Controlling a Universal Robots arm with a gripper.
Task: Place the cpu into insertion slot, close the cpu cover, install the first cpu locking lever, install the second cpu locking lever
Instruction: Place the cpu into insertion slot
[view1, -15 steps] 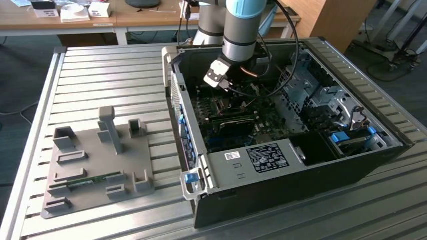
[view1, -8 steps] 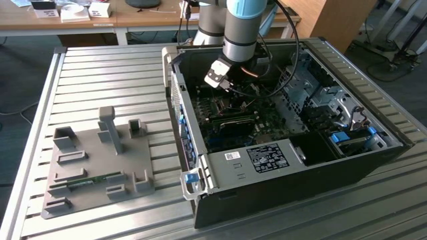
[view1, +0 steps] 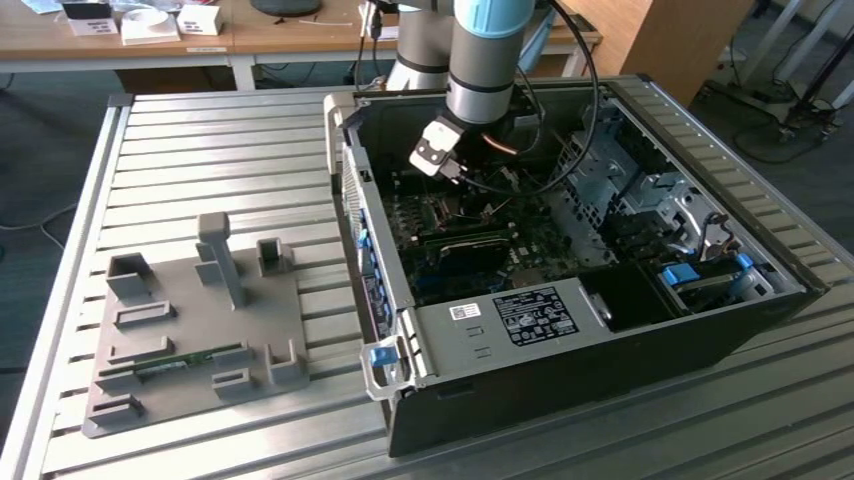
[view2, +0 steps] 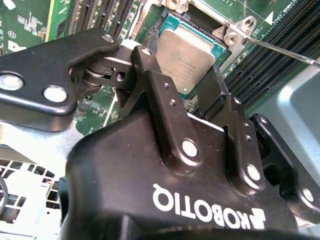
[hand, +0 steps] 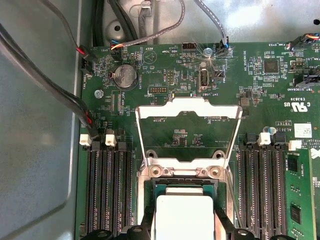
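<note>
My gripper (hand: 185, 223) is low over the motherboard's socket, its two black fingers (view2: 150, 70) set against opposite edges of the cpu (hand: 184, 206). The cpu (view2: 189, 46) is a square silvery-grey chip with a green rim. It lies level within the socket frame, and whether it is fully seated is hidden. The cpu cover (hand: 187, 107), a silvery open frame, is swung back on its hinge and lies over the board beyond the socket. A thin metal lever rod (view2: 282, 51) sticks out past the socket's corner. In the exterior view my arm (view1: 481, 70) reaches down into the open computer case (view1: 574, 330).
Black memory slots (hand: 107, 190) (hand: 260, 185) flank the socket. Cable bundles (hand: 50, 85) run along the case wall beside the board, near a coin battery (hand: 124, 76). On the slatted table, a grey fixture plate (view1: 187, 330) holding a memory stick (view1: 174, 361) lies at the exterior view's left.
</note>
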